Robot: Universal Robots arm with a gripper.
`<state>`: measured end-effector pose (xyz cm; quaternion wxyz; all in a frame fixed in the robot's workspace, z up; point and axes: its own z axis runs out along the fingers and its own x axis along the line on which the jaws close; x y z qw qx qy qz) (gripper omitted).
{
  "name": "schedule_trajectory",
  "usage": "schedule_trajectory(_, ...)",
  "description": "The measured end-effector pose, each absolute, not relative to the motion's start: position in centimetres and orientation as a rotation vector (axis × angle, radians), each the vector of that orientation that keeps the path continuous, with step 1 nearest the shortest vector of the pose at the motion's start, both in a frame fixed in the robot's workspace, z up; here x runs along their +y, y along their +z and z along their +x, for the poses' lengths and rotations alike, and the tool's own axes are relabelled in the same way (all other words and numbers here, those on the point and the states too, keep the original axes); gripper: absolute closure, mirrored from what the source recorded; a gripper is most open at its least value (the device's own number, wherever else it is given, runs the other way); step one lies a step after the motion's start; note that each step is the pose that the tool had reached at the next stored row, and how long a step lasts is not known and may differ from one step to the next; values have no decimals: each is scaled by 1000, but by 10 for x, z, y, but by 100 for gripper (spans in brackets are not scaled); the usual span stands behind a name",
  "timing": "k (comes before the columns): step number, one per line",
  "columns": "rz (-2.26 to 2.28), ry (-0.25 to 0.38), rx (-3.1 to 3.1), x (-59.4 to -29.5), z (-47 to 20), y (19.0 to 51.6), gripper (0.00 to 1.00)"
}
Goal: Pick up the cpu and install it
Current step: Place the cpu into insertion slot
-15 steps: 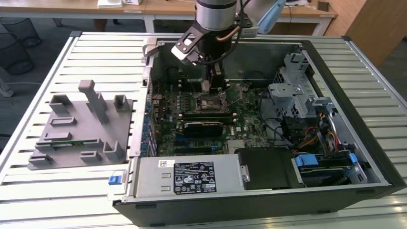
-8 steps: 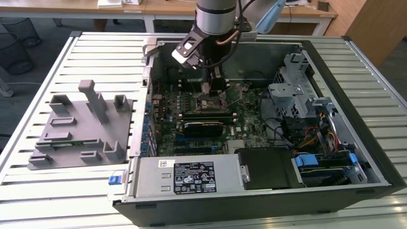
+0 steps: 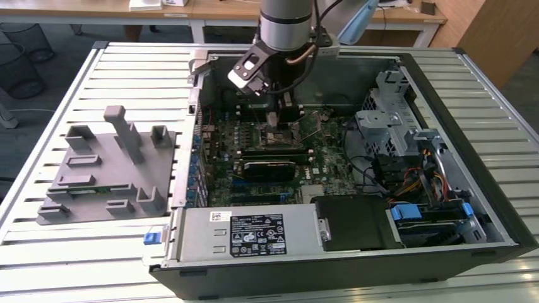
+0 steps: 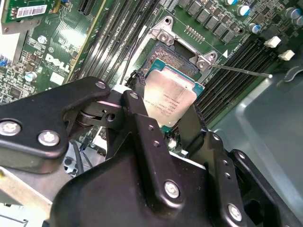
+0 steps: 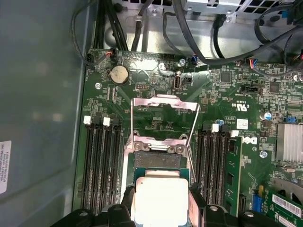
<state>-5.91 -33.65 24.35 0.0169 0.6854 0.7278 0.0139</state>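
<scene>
The cpu is between the two black fingers of the tool. I judge that the tool is clamped on two opposite edges of the chip. The chip hangs just over the open socket of the motherboard, inside the computer case that lies on the slatted table. The metal load plate is folded back, away from the socket.

I judge the chip to be light, thin and quite stiff, so it will not bend in the grip. Its shiny top looks smooth and probably slippery, and the pale rim gives only a narrow place to hold. The edges are the right place, because the underside and the socket contacts are surely delicate and a hard push or a skewed landing could damage them.

Several things I cannot see well. The underside of the chip is hidden in both wrist views, and the chip itself covers most of the socket bed. In the second wrist view the chip seems tilted against the socket frame, but I cannot tell if any corner touches it. I cannot find the orientation mark. In the exterior view the arm hides the chip.
</scene>
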Motion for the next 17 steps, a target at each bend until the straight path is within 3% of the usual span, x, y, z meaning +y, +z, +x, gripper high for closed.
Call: schedule_trajectory(17, 2131, 43, 2263, -334, -58, 217, 47)
